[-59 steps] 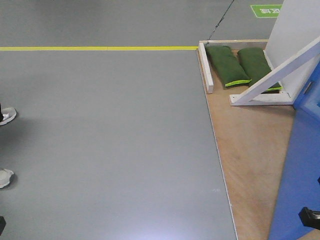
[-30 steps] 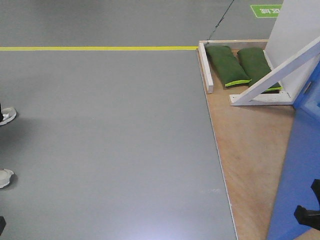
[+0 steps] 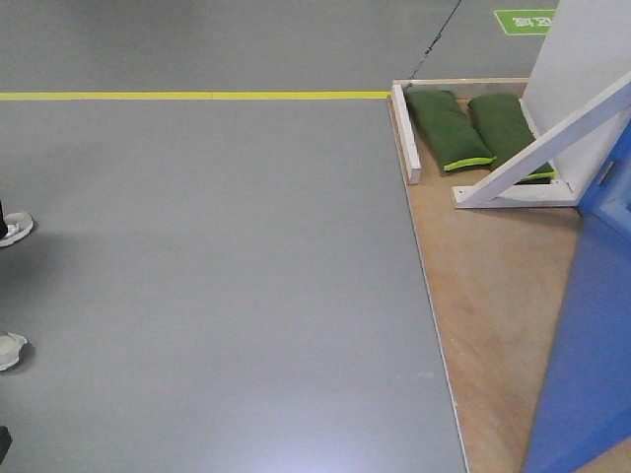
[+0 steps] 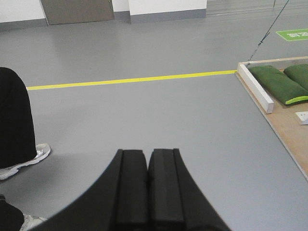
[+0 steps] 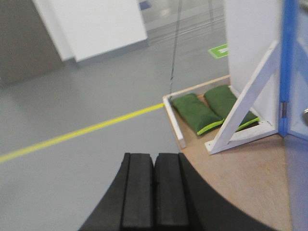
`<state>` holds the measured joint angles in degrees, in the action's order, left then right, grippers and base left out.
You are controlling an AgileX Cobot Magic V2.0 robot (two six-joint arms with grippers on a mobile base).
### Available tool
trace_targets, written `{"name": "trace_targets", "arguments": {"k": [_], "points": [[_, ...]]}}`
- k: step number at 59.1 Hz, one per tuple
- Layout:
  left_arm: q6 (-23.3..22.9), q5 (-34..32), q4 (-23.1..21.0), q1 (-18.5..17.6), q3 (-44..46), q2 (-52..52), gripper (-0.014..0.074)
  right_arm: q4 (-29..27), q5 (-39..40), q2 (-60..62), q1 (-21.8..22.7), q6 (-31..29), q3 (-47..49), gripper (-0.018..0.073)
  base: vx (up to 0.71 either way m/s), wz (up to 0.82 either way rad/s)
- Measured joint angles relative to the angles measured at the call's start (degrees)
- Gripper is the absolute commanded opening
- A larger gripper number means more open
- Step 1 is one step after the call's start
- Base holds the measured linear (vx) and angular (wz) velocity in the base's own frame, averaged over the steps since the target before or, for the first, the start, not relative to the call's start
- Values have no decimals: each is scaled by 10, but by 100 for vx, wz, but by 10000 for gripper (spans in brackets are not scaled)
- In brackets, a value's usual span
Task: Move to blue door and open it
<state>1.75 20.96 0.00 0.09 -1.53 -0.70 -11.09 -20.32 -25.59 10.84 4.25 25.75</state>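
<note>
The blue door (image 3: 592,335) stands at the right edge of the front view, its bottom on the wooden platform (image 3: 493,296). In the right wrist view its blue edge (image 5: 288,62) rises at the far right, with a bit of silver hardware (image 5: 305,115) cut off by the frame edge. My right gripper (image 5: 154,155) is shut and empty, in the air left of the door. My left gripper (image 4: 147,151) is shut and empty over the grey floor. Only a tip of the left gripper shows in the front view.
A white wall panel with a diagonal brace (image 3: 537,153) stands behind the door. Two green sandbags (image 3: 449,128) lie beside a white batten (image 3: 406,133). A yellow floor line (image 3: 197,96) crosses the grey floor. A person's shoes (image 3: 12,229) and dark leg (image 4: 14,120) are at the left.
A black gripper part at the lower right of the front view rose slightly and has now left the frame. The door's lower edge has shifted slightly left.
</note>
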Motion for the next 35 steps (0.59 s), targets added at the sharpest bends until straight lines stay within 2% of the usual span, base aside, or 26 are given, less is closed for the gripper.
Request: {"name": "trace_targets", "arguments": {"k": [12, 35], "points": [[0, 0, 0, 0, 0, 0, 70, -116, 0, -30, 126, 0, 58, -11, 0, 0], [0, 0, 0, 0, 0, 0, 70, -378, 15, -43, 365, 0, 138, -11, 0, 0]]}}
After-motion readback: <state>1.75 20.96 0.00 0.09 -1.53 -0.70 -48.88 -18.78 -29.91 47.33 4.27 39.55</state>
